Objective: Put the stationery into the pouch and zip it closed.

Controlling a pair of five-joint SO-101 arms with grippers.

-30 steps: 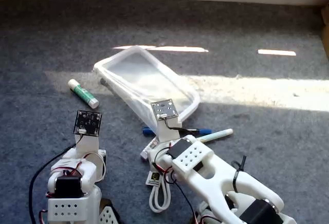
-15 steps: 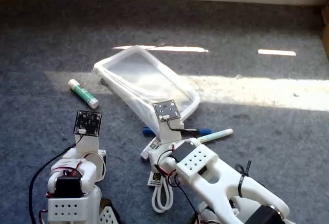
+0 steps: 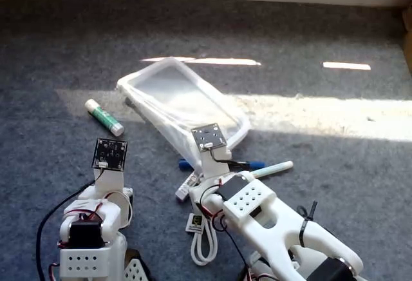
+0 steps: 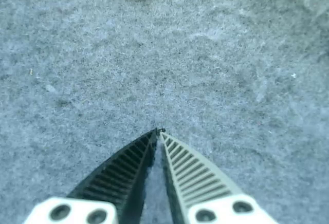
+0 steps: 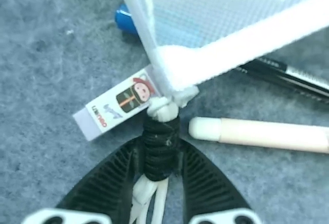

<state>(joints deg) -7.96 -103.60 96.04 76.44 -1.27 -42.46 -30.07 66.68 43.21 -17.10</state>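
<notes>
One mesh pouch (image 3: 174,94), one glue stick (image 3: 105,117), one eraser (image 5: 115,108), one cream marker (image 5: 262,133), one blue-capped pen (image 3: 254,164), two arms (image 3: 93,226) (image 3: 277,220).

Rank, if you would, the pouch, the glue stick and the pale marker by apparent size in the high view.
1. Mesh pouch, clearly largest.
2. Glue stick, thicker.
3. Pale marker; the right arm hides one end, so these two are unsure.
</notes>
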